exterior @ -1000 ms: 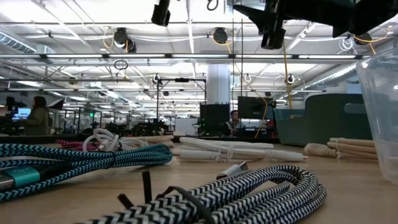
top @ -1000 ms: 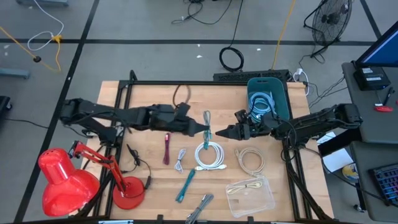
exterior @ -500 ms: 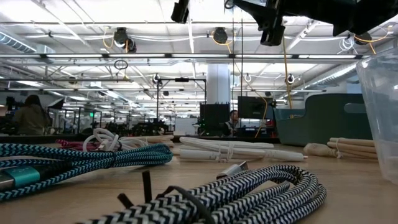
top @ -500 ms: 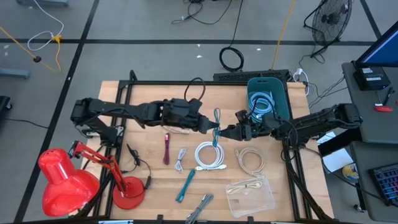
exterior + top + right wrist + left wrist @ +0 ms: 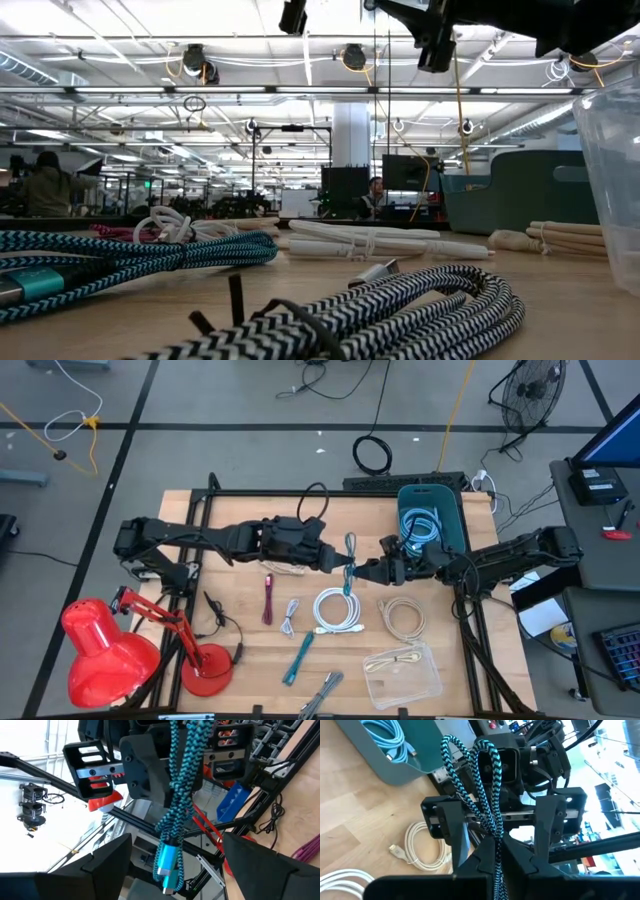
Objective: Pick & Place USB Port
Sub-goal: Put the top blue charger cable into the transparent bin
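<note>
The left gripper is clamped tight on the teal braided USB cable, holding it up in the air just beside the teal bin, on the bin's side toward the table's middle. Facing it, the right gripper sits with its fingers spread wide, the dangling cable hanging between them, nothing gripped. Below the pair, a white coiled cable lies on the wooden table, with a cream coil nearer the bin's front end. A light-blue cable rests inside the bin.
</note>
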`<state>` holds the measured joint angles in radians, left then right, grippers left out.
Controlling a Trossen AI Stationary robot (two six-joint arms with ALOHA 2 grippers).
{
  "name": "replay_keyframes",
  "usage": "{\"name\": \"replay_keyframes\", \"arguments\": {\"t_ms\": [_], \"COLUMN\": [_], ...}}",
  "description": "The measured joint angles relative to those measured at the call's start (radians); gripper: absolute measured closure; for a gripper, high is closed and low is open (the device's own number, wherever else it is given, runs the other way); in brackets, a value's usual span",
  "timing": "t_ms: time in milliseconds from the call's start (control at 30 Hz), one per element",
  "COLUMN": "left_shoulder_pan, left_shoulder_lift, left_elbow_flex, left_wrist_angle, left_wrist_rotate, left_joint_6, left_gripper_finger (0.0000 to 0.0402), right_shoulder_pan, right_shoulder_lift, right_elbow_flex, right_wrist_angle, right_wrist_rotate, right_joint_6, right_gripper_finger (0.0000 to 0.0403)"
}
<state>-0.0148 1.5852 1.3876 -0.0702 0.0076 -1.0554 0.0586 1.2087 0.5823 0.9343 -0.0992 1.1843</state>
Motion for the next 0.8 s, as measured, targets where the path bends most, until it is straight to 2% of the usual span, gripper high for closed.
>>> {"name": "replay_keyframes", "arguments": {"t_ms": [600,800], "left_shoulder_pan": [-0.007,-0.020], "left_shoulder_lift": [0.018,0.075], "left_elbow_flex": [0.000,0.000], "left_wrist_angle": [0.037,0.133], "left_wrist_rotate": [0.027,0.045], "left_joint_6": [-0.012,-0.032], "left_gripper_finger": [0.0388,0.0395], "right_shoulder_pan": [-0.006,-0.006], "right_shoulder_lift": [0.000,0.000], "right_elbow_flex": [0.000,0.000], "right_wrist_angle": [0.025,0.034], "right_wrist_rotate": [0.004,0.018], "right_joint_6": [0.000,-0.003], "right_gripper_finger": [0.0202,0.0215]}}
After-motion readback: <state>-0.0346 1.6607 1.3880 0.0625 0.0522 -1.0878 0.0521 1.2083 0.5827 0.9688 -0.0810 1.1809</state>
